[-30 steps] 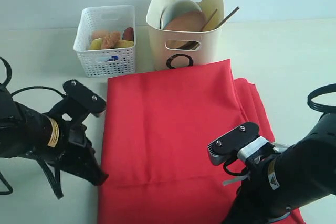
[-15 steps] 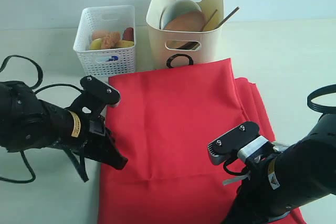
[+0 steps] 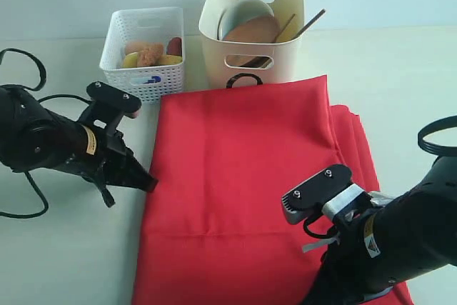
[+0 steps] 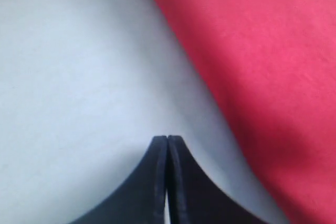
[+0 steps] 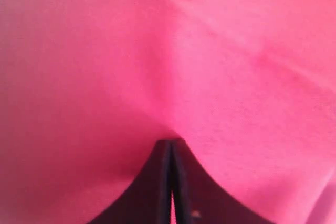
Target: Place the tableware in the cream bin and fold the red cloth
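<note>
Folding is the step in hand: the tableware point(image 3: 250, 28) already sits in the tall cream plastic bin point(image 3: 282, 51). The large red fabric cloth point(image 3: 243, 176) lies doubled on the pale desk point(image 3: 400, 69). The left end effector point(image 4: 167, 139) has its jaws together and empty beside the cloth's edge. The right end effector point(image 5: 171, 142), likewise together, is over the cloth. The next move probably needs the jaws parted to pinch an edge.

L pincer point(image 4: 167, 140) closed tight over pale tabletop point(image 4: 79, 77), w/ tips just beside red cloth point(image 4: 262, 66) edge.

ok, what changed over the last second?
The left claw, shut, swept in over the red cloth at its left edge, then up toward the white basket. The cloth's top layer shifted right. The claw now sits over bare table beside that edge. The right claw and cream bin stayed put.
</note>
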Robot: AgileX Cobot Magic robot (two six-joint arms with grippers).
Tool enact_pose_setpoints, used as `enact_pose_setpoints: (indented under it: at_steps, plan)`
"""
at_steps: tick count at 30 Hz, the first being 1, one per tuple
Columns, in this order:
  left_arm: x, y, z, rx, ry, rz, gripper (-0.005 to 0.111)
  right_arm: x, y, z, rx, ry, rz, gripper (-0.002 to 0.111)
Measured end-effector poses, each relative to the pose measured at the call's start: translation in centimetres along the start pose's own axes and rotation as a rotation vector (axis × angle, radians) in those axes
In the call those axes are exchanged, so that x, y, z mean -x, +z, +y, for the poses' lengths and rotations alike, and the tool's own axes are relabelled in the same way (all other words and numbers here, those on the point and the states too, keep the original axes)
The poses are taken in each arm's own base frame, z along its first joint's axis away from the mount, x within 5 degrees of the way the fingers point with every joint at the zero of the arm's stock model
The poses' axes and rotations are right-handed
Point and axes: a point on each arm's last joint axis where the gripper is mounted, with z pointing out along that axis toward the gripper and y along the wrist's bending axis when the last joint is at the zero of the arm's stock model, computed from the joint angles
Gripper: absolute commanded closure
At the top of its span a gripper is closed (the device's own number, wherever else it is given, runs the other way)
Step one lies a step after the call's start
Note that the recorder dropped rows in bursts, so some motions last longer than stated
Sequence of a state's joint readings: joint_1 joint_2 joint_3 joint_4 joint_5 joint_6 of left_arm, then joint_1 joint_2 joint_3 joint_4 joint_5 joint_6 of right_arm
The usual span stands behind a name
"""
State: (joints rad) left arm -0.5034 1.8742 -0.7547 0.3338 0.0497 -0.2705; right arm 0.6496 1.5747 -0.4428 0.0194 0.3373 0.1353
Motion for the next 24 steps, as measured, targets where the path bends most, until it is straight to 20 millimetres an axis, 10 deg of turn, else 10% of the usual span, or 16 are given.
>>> enact_pose_setpoints:
  at_steps: [8,18,24]
  plan:
    - [-0.3,-2.7,-0.2,0.021,0.001,0.020,0.107,-0.1,-0.6,0.0,0.004,0.000,-0.022,0.108]
    - [-1.3,-13.0,-0.9,-0.002,-0.061,-0.280,0.107,2.8,-6.7,3.6,0.169,-0.135,-0.164,0.108]
    - [-4.0,-16.0,-1.0,-0.035,-0.101,-0.437,0.107,5.9,-3.9,4.4,0.128,-0.209,-0.167,0.108]
